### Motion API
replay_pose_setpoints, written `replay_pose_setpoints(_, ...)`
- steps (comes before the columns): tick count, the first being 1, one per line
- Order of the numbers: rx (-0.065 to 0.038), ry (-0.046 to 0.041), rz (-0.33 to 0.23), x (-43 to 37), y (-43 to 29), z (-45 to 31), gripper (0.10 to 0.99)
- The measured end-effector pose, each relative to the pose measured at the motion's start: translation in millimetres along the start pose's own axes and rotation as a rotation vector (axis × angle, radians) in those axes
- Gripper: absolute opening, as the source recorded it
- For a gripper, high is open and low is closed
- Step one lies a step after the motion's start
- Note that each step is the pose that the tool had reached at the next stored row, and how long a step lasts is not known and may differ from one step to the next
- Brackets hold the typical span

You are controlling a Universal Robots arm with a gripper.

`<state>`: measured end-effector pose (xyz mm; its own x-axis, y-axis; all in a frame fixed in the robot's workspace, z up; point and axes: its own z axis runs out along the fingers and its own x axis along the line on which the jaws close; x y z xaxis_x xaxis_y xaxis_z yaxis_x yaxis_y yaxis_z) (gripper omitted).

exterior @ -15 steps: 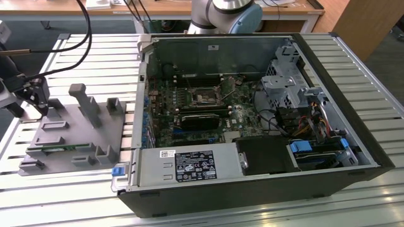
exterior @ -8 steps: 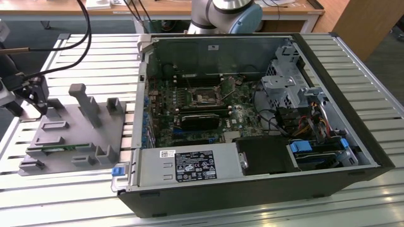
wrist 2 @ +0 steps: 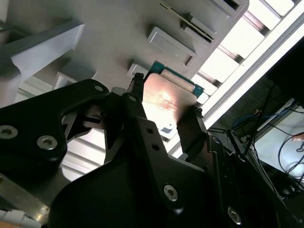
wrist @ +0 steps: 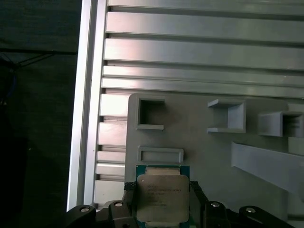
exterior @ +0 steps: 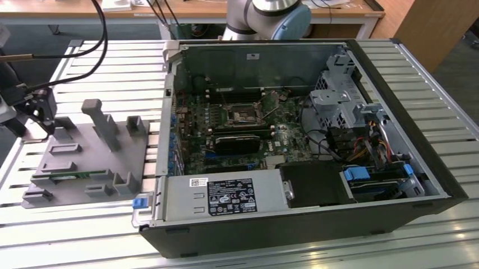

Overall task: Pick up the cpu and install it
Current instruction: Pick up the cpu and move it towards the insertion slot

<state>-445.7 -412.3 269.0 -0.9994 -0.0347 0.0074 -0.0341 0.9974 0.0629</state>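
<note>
End effector: the end effector (wrist: 162, 194) sat over the grey tray (wrist: 204, 152), clamped on the cpu (wrist: 161, 197), one finger against each of two opposite edges.
Cpu: square and flat with its metal top toward both wrist cameras, it sat directly between the fingers (wrist 2: 135, 92) near the tray's edge.
Lift: it had cleared the tray.
Socket (exterior: 243, 115): inside the open computer case (exterior: 419, 168), well apart from the tray, on the exterior view's right.

End effector (wrist: 162, 191) has the cpu (wrist: 161, 202) pinched, a finger on each of two opposite edges, silver top facing up. Beneath it lies the grey tray (wrist: 199, 147) with its open pockets (wrist: 150, 114), on the slatted bench (wrist: 190, 52).
</note>
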Motion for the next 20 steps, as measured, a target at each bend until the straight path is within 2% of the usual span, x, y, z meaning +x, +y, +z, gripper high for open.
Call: replay_pose_setpoints(20,0.0,0.0001,0.0,0.1,1.1,-9.8,0.533)
